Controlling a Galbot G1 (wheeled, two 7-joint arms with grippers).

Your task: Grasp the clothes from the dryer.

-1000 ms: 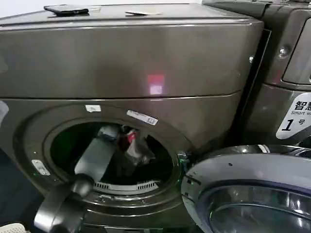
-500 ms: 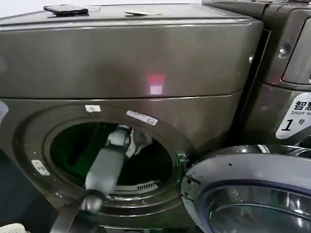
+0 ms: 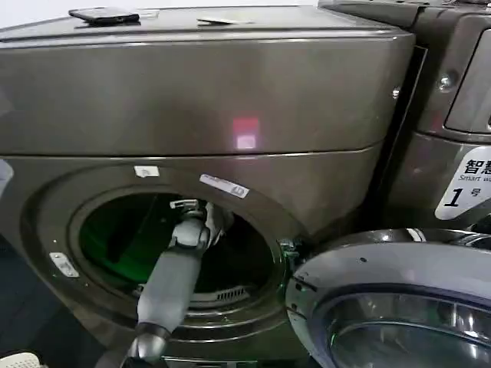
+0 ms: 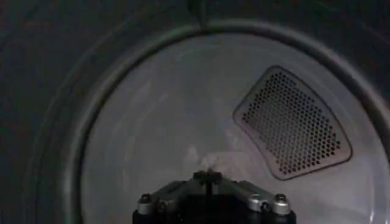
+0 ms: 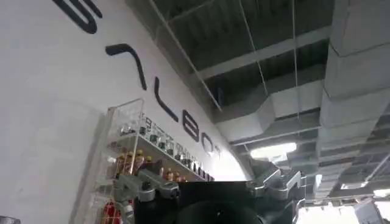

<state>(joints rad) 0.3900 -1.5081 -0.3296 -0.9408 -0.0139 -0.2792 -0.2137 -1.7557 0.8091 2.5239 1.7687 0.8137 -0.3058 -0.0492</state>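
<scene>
I count two machines: one dryer [image 3: 199,100] with its round opening and one neighbour machine [image 3: 453,115] beside it. One robot arm [image 3: 173,276] reaches into the drum, one open door [image 3: 391,299] hangs in front, and one perforated vent panel [image 4: 292,122] sits on the drum's back wall. There are three small stickers around the opening, one dark flat object [image 3: 103,14] on top, and one white "1" label [image 3: 468,184].

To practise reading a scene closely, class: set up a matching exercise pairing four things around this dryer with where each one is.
Things:
1. left hand
2. dryer door
3. flat black object
4. right hand

Places:
A. lying on top of the dryer
B. swung open, beside the porthole
C. inside the drum
D. pointed up toward the ceiling ducts

Pairs: 1-C, 2-B, 3-A, 4-D
</scene>
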